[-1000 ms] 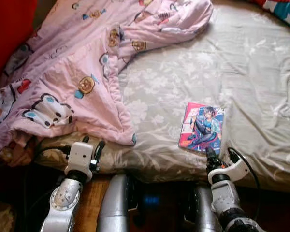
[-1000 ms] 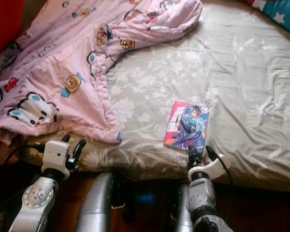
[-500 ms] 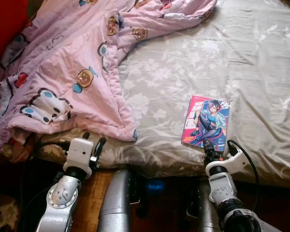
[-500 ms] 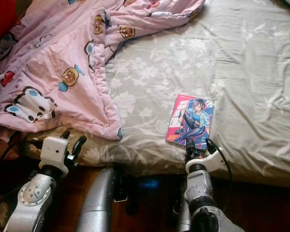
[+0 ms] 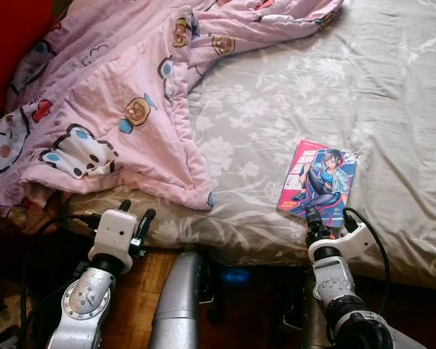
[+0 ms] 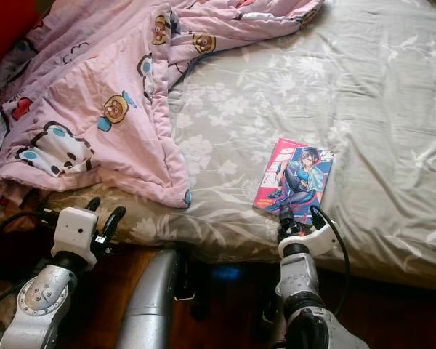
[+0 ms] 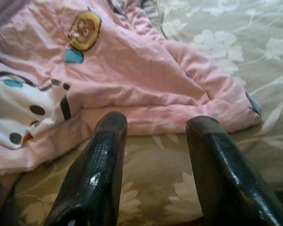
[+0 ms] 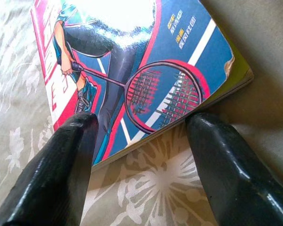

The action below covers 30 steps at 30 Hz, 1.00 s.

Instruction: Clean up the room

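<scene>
Fingers of my right gripper (image 8: 141, 141) spread apart at the near edge of the comic book (image 5: 318, 179) on the bed sheet (image 5: 400, 109); my left gripper (image 7: 155, 136), also parted, faces the pink blanket (image 5: 109, 94).

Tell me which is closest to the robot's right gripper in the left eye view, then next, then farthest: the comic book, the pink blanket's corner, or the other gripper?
From the right gripper:
1. Comic book: lying on the bed just beyond the fingertips.
2. Pink blanket's corner: on the bed, off to the robot's left.
3. Left gripper: farthest left, at the bed's edge.
</scene>
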Available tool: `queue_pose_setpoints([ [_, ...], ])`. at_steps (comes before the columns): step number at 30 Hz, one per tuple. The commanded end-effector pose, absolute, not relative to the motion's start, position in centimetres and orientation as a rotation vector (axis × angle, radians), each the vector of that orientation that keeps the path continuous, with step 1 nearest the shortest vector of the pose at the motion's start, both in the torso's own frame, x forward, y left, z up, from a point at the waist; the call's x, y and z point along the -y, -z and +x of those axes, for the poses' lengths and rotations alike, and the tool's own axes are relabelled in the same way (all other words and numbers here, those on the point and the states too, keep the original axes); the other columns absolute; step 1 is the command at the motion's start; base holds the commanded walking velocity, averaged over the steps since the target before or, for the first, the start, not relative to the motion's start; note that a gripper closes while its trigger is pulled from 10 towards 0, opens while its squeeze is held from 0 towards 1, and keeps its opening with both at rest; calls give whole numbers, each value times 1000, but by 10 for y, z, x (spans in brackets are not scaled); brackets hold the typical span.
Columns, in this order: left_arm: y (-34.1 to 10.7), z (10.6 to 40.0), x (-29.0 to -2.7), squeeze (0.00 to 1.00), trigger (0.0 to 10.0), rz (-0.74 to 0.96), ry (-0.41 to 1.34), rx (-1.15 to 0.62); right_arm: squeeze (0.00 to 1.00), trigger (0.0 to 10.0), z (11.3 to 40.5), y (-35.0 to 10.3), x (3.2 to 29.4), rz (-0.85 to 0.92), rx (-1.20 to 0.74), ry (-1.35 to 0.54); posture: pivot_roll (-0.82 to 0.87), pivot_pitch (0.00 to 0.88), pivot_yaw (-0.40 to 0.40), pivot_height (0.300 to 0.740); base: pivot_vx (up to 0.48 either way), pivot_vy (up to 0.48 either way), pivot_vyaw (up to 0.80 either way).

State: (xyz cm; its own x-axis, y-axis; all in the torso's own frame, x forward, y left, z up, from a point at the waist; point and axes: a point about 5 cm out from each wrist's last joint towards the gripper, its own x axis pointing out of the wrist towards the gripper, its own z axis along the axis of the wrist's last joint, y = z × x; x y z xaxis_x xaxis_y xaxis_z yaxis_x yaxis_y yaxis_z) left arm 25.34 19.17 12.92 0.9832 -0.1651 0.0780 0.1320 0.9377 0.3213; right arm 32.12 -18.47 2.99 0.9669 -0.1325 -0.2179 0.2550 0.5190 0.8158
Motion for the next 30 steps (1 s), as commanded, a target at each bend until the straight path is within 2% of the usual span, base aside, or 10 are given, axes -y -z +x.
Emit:
queue_pose_setpoints([
  [1, -121, 247, -194, 0, 10000, 329, 155, 55, 0, 10000, 306, -12, 189, 1026, -191, 300, 342, 526, 120, 625, 0, 0, 0],
  [14, -121, 242, -197, 0, 10000, 338, 154, 36, 0, 10000, 294, -5, 202, 1068, -139, 375, 347, 516, 120, 625, 0, 0, 0],
  [30, -120, 230, -194, 0, 10000, 352, 164, 19, 0, 10000, 289, 1, 210, 1130, -138, 430, 388, 563, 130, 625, 0, 0, 0],
])
